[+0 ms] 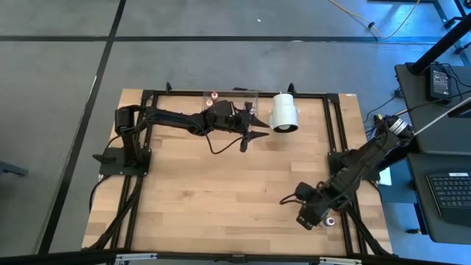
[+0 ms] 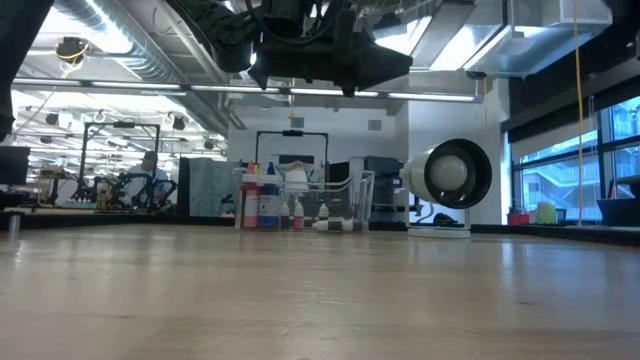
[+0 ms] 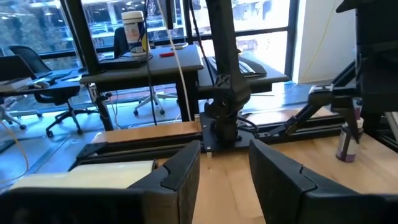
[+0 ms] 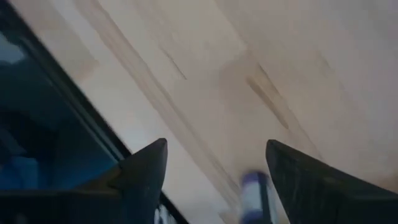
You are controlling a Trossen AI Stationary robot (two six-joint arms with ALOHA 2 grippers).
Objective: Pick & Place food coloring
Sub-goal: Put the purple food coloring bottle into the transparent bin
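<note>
A clear tray [image 1: 243, 96] at the table's far edge holds several small food coloring bottles [image 2: 268, 205], red and pink tops among them [image 1: 212, 96]. One more small bottle [image 1: 330, 220] with a pale cap and purple body [image 3: 347, 140] stands on the table near the right near corner. My right gripper [image 1: 321, 216] hangs over it, open; in the right wrist view the bottle [image 4: 252, 194] shows between the spread fingers [image 4: 216, 146], and no touch shows. My left gripper [image 1: 254, 131] hovers open beside the tray, high over the table [image 2: 320, 50], fingers level [image 3: 224, 168].
A big white cylinder [image 1: 284, 112] sits sideways on a round base just right of the tray, its open end facing the near side [image 2: 450, 178]. Black frame rails [image 1: 338, 140] run along the table's edges. Bare wood [image 1: 221, 191] fills the middle and near left.
</note>
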